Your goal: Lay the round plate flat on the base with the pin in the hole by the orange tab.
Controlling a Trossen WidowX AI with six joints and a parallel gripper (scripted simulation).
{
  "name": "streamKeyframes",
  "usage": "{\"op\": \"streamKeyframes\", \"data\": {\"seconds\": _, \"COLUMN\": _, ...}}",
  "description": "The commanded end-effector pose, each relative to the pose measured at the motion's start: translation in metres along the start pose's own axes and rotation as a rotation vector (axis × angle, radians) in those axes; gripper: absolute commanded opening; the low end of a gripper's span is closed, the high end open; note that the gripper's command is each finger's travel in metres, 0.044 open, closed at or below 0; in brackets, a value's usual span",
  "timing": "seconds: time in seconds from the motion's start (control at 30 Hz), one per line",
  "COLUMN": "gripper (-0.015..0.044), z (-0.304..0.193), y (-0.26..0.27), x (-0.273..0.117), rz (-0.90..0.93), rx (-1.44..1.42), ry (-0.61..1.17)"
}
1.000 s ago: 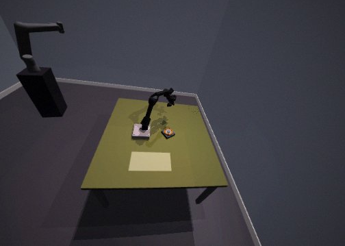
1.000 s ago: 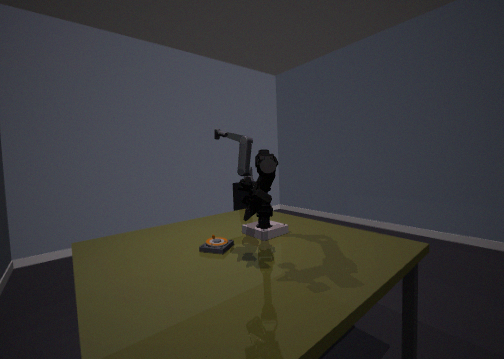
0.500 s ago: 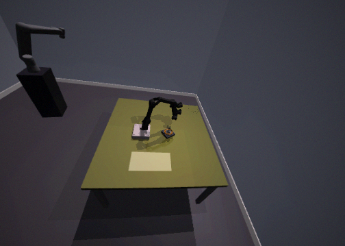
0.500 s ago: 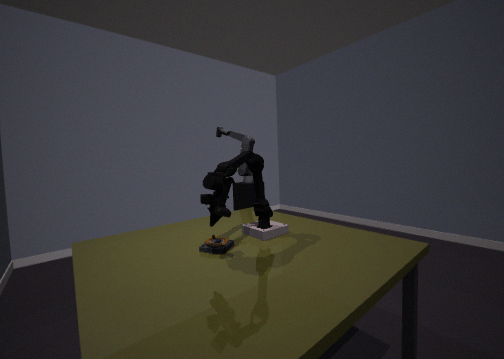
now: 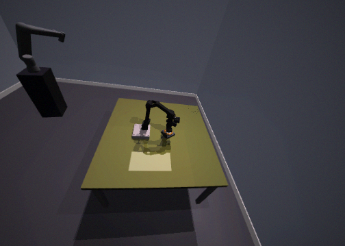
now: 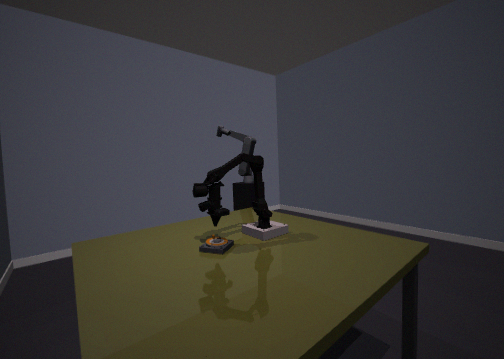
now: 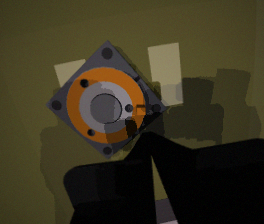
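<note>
Tool (image 6: 215, 224), fingers pressed together and empty, hangs just above the plate (image 7: 103, 106); turning its orange tab (image 7: 141, 111) over the pin remains undone.

No text, label, brand, number or sign can be read in any of the three views. The round plate (image 7: 103, 107), its square base (image 7: 63, 100) and the bench (image 6: 150, 291) show only plain coloured surfaces, with no legible marking.

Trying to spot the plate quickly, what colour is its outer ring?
Orange, around a pale grey centre; the plate shows best in the wrist view.
</note>
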State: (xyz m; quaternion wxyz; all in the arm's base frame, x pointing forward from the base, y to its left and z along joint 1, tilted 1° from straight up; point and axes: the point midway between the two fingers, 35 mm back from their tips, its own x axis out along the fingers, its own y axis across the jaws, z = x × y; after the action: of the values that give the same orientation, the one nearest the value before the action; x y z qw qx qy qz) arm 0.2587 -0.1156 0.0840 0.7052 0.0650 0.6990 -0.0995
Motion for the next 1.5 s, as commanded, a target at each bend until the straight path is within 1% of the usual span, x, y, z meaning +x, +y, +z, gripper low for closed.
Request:
{"op": "streamKeyframes", "data": {"seconds": 0.0, "gripper": 0.0000, "z": -0.007, "y": -0.004, "x": 0.002, "rz": 0.031, "rx": -0.035, "ry": 0.009}}
{"op": "streamKeyframes", "data": {"seconds": 0.17, "gripper": 0.0000, "z": -0.007, "y": -0.004, "x": 0.009, "rz": 0.031, "rx": -0.035, "ry": 0.009}}
{"op": "streamKeyframes", "data": {"seconds": 0.43, "gripper": 0.0000, "z": -0.007, "y": -0.003, "x": 0.049, "rz": 0.031, "rx": -0.035, "ry": 0.009}}
{"op": "streamKeyframes", "data": {"seconds": 1.47, "gripper": 0.0000, "z": 0.024, "y": -0.008, "x": 0.050, "rz": 0.030, "rx": -0.034, "ry": 0.006}}
